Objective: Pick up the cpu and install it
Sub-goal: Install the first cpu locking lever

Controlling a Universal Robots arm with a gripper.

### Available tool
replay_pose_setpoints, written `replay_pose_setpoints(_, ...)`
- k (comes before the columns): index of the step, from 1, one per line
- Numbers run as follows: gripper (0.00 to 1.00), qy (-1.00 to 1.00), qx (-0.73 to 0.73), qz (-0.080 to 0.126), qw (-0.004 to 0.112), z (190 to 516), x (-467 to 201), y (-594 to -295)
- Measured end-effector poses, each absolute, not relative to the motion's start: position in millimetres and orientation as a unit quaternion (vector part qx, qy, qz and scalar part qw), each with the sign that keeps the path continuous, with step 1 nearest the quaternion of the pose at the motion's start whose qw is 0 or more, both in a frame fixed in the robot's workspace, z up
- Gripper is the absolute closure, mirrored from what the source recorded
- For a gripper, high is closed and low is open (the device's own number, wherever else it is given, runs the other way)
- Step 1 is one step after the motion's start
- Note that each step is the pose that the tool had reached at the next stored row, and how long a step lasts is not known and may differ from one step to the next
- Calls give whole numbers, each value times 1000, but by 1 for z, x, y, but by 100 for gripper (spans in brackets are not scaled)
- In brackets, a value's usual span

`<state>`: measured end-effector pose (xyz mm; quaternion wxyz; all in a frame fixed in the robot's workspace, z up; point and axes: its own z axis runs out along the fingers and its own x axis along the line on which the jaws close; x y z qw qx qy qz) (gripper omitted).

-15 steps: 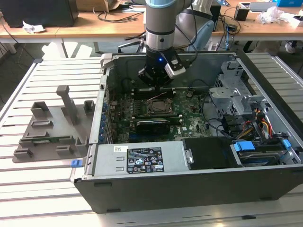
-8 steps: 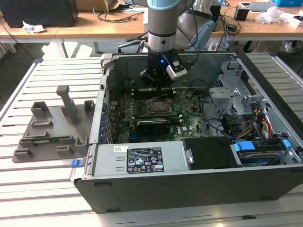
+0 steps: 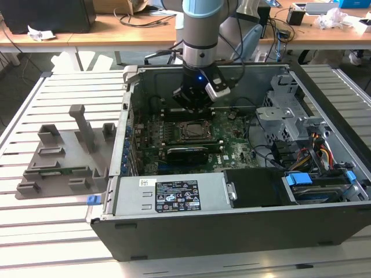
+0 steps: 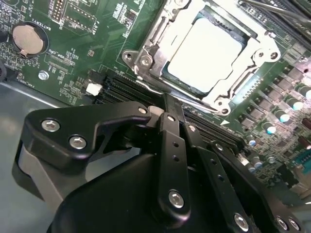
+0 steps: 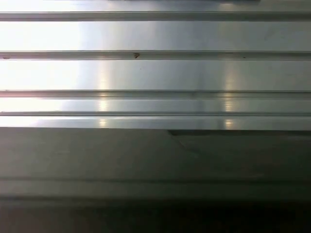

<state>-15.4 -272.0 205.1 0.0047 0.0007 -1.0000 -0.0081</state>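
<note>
Where the exterior view looks down on the slatted metal bench (image 3: pixel 64 243), an open computer case (image 3: pixel 232 231) lies on it with the motherboard (image 3: pixel 232 147) exposed. The arm (image 3: pixel 202 35) reaches down into the case, and the claw (image 3: pixel 194 99) hangs just above the socket frame (image 3: pixel 194 130). A grey fixture tray (image 3: pixel 61 162) sits on the bench toward the exterior view's left, right beside the case.

Second wrist view: the cpu (image 4: pixel 206 53) lies flat inside the socket frame (image 4: pixel 146 58), silver top up, load plate open around it. The claw (image 4: pixel 177 121) holds nothing; its black fingers (image 4: pixel 171 145) stand drawn together, near the frame's edge.

First wrist view: bright metal slats (image 5: pixel 155 73) above a darker surface.
</note>
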Motion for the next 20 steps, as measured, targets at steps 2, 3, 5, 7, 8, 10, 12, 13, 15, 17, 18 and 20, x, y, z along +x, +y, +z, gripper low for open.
replay_pose_setpoints(2, 89, -1000, 1, -8, 5, 204, -13, -272)
replay_pose_setpoints(3, 89, -1000, 1, -8, 5, 203, -12, -272)
replay_pose_setpoints(5, 89, -1000, 1, -8, 5, 201, -10, -272)
replay_pose_setpoints(7, 89, -1000, 1, -8, 5, 201, -9, -272)
replay_pose_setpoints(8, 89, -1000, 1, -8, 5, 201, -8, -272)
replay_pose_setpoints(10, 89, -1000, 1, -8, 5, 201, -8, -272)
replay_pose_setpoints(12, 89, -1000, 1, -8, 5, 201, -8, -272)
replay_pose_setpoints(13, 89, -1000, 1, -8, 5, 201, -7, -271)
replay_pose_setpoints(15, 89, -1000, 1, -8, 5, 201, -7, -269)
replay_pose_setpoints(17, 89, -1000, 1, -8, 5, 201, -7, -269)
replay_pose_setpoints(18, 89, -1000, 1, -8, 5, 201, -7, -269)
replay_pose_setpoints(20, 89, -1000, 1, -8, 4, 203, -7, -268)
